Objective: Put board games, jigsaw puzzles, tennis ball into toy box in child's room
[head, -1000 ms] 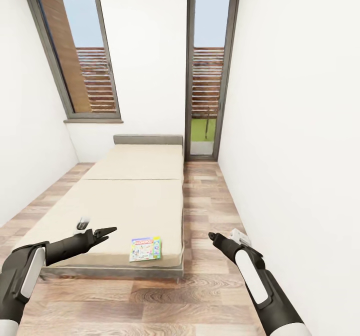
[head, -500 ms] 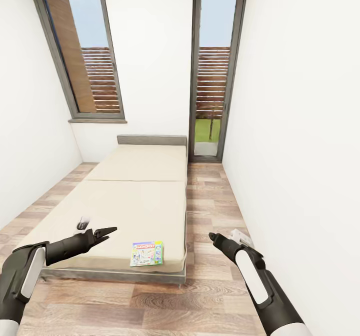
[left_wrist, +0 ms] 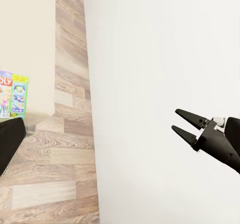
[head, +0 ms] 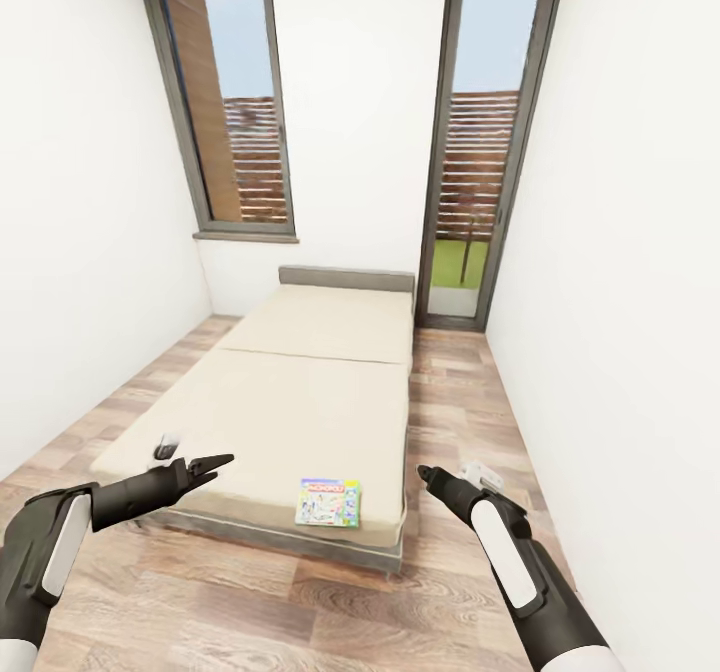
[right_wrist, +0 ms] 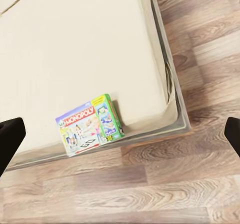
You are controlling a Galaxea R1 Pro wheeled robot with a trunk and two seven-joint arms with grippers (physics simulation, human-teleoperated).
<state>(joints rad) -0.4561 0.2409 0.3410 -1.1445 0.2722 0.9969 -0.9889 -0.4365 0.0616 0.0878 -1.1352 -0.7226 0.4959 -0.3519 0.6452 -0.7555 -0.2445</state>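
Observation:
A colourful Monopoly board game lies flat on the near right corner of the bed, close to the mattress edge. It also shows in the right wrist view and at the edge of the left wrist view. My left gripper hovers open over the bed's near left part. My right gripper is open over the floor just right of the bed, and its fingers stand wide apart with nothing between them. The table, toy box, jigsaw puzzles and tennis ball are out of view.
Wood-plank floor runs in a narrow strip between the bed and the white right wall. Two tall dark-framed windows stand behind the grey headboard. The left wall is close to the bed's other side.
The camera has swung, so the bed and windows sit further right in the picture and more of the left wall shows. Both arms keep the same pose.

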